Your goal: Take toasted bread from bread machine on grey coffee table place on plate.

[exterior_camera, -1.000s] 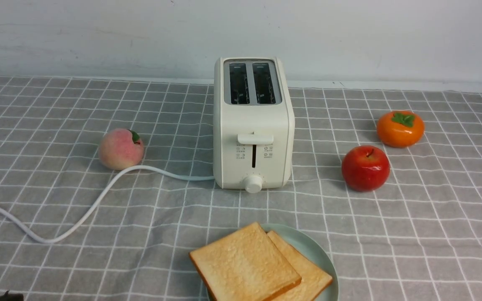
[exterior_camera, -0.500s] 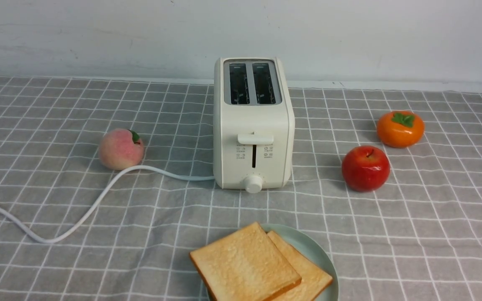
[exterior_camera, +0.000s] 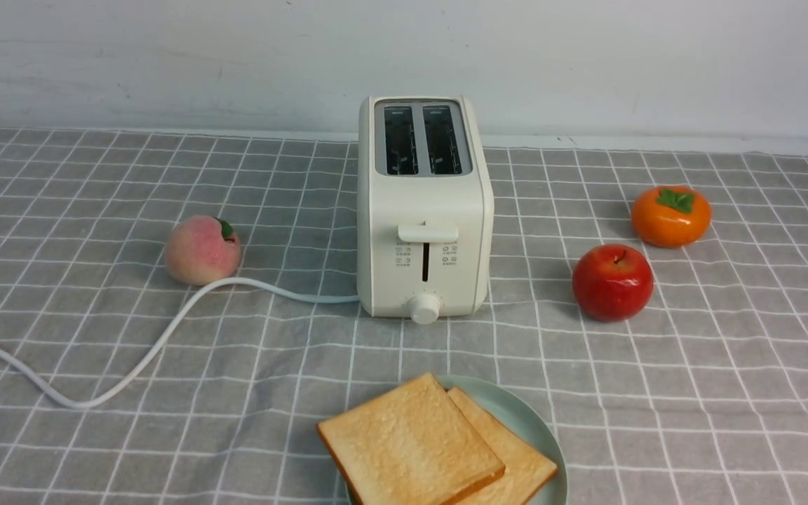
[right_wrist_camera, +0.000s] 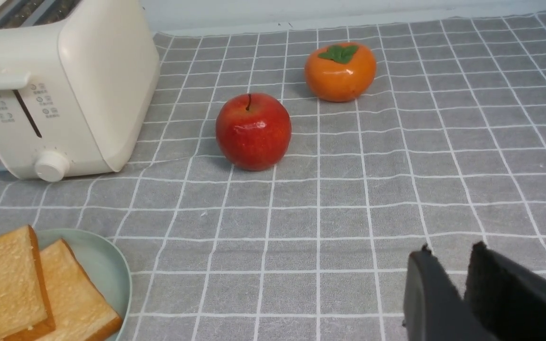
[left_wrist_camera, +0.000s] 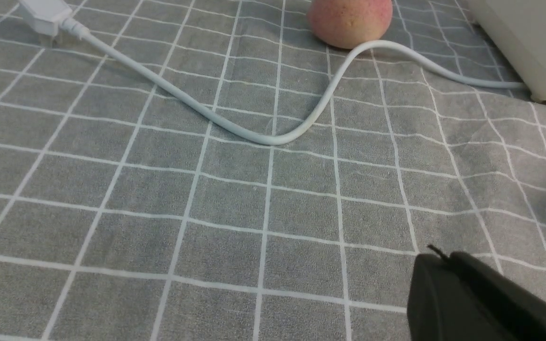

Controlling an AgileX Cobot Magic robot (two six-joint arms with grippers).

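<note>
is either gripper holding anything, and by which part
Nothing is held. The left gripper is shut on nothing, the right gripper slightly open and empty; both toast slices lie on the plate.

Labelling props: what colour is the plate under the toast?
Pale mint green plate, plain; clearest in the right wrist view.

I see: grey coffee table (exterior_camera: 726,365), white grid; bread machine (exterior_camera: 423,238) cream-white, cord (exterior_camera: 158,337) white; toasted bread (exterior_camera: 411,445) golden, brown crust; plate (exterior_camera: 516,400) mint-green; peach (exterior_camera: 202,250) pink; apple (exterior_camera: 612,283) red; persimmon (exterior_camera: 670,217) orange; my left gripper (left_wrist_camera: 439,258), right gripper (right_wrist_camera: 453,253) black.
</note>
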